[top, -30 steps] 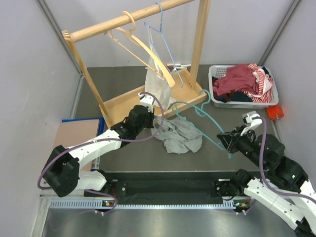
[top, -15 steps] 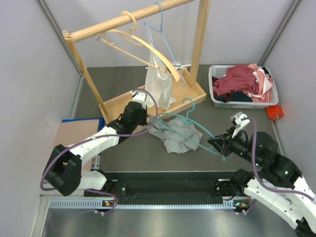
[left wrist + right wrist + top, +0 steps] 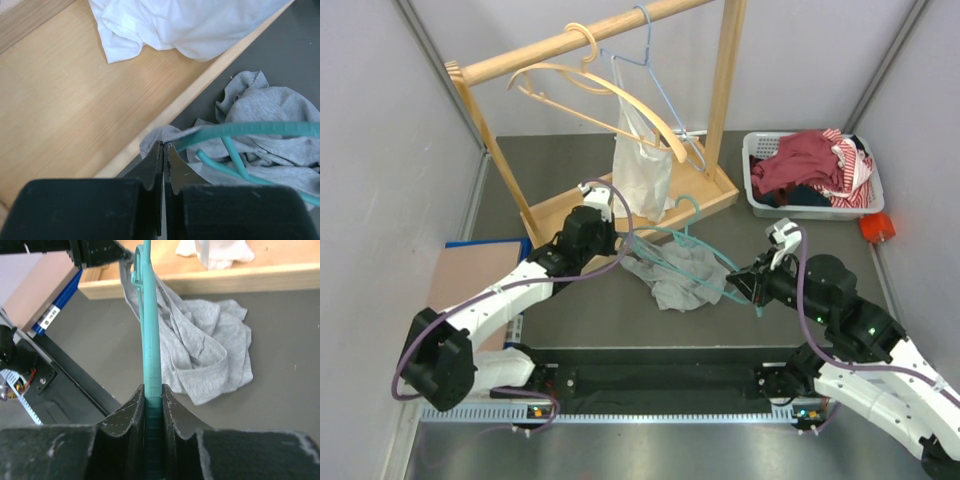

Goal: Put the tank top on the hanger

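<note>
The light grey tank top (image 3: 675, 278) lies crumpled on the dark table in front of the wooden rack's base. One edge of it is drawn up to the left. My left gripper (image 3: 620, 240) is shut on that edge, and the fabric (image 3: 155, 137) bunches at its fingertips (image 3: 163, 146). The teal hanger (image 3: 692, 258) lies across the tank top with its hook toward the rack. One arm of it (image 3: 250, 129) passes just beside the pinched edge. My right gripper (image 3: 748, 287) is shut on the end of the other arm (image 3: 151, 355), with the tank top (image 3: 205, 355) beyond it.
A wooden garment rack (image 3: 560, 45) stands at the back with a pale wooden hanger (image 3: 580, 82), a light blue wire hanger (image 3: 655, 75) and a white garment (image 3: 642, 170). A white basket (image 3: 760, 205) of red clothes sits right. A cardboard box (image 3: 470, 270) lies left.
Both grippers have moved left. The hanger has slid left over the tank top, and my left gripper has drawn the fabric edge toward the rack base. The wooden hanger has swung.
</note>
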Robot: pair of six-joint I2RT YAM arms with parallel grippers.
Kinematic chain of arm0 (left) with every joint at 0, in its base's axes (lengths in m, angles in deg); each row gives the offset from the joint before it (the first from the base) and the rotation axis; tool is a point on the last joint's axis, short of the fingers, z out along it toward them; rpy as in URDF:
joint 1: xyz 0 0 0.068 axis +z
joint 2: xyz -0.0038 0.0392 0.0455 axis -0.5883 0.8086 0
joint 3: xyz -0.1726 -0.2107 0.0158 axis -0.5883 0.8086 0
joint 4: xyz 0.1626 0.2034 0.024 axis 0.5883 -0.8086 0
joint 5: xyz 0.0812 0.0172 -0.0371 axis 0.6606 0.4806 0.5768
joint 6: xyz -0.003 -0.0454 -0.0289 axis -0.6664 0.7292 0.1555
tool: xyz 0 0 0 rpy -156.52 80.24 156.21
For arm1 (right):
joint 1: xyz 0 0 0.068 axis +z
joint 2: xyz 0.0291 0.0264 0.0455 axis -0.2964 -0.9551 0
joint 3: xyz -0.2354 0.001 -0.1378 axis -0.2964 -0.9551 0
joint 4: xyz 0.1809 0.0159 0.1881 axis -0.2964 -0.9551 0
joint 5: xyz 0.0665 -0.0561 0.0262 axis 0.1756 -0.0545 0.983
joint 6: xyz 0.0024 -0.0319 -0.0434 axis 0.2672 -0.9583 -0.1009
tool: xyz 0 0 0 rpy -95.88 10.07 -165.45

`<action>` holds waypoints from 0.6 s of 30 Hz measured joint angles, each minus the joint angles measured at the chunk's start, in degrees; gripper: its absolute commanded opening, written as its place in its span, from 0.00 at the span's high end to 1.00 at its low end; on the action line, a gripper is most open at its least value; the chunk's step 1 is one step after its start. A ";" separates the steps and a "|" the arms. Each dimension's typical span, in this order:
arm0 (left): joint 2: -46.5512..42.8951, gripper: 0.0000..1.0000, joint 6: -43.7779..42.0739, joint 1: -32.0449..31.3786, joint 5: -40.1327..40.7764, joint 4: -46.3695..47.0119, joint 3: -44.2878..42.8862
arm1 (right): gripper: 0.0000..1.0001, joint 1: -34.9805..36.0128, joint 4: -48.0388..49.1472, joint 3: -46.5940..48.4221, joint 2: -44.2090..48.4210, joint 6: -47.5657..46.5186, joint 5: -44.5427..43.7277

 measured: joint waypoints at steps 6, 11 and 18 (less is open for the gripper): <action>-2.62 1.00 1.11 0.00 -2.47 -2.93 -1.25 | 1.00 0.02 5.33 -1.86 -1.29 -0.39 0.28; -4.04 1.00 1.86 -0.02 -4.37 -3.98 -3.15 | 1.00 0.55 8.44 -4.13 -3.48 -0.33 0.98; -5.38 1.00 2.80 0.00 -8.66 -3.96 -4.92 | 1.00 2.14 14.51 -7.48 -4.15 -0.13 1.33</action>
